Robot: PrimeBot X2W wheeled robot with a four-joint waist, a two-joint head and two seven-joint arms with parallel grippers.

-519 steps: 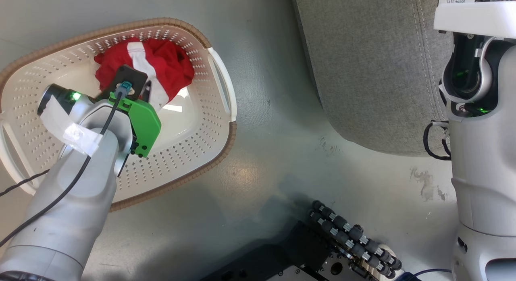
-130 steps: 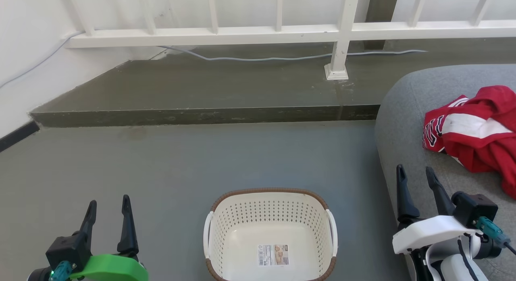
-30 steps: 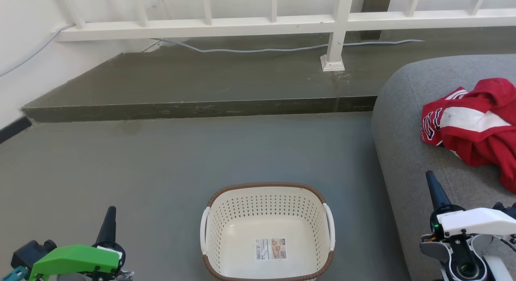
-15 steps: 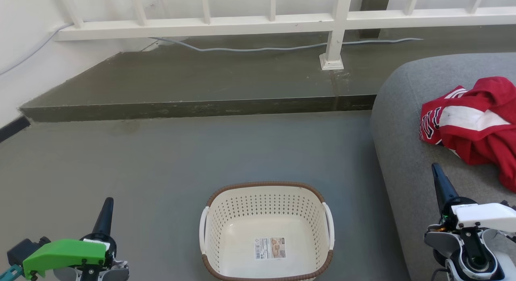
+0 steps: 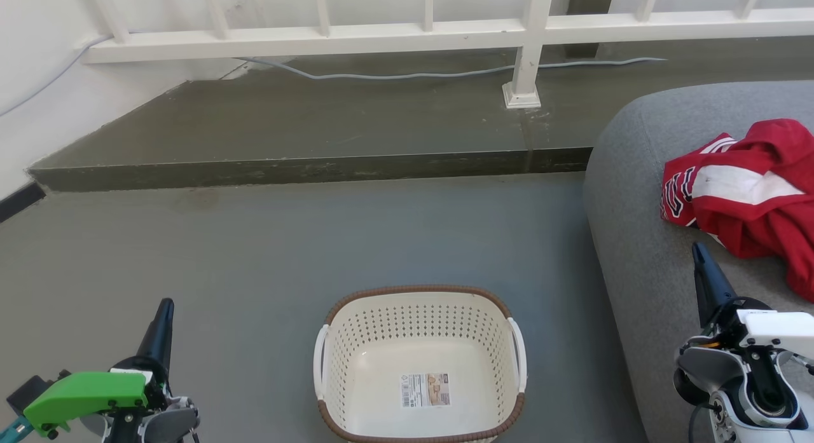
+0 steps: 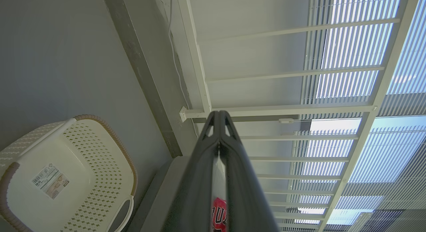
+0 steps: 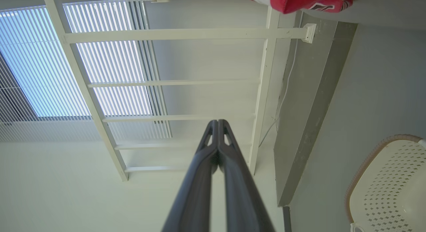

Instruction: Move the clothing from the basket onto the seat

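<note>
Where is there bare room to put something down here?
The seat is bare along its left side, between the red clothing and its rounded edge. The basket is bare inside but for a sticker. Crowded: the seat's right, under the clothing.

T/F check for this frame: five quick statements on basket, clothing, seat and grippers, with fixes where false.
1. The basket holds nothing but its label sticker. True.
2. The clothing lies on the floor beside the basket. False: it lies on the seat.
3. The left gripper and right gripper are both shut. True.
4. The right gripper grips the clothing. False: nothing is between its fingers.
5. The basket stands on the seat. False: it stands on the floor, to the seat's left in the head view.
</note>
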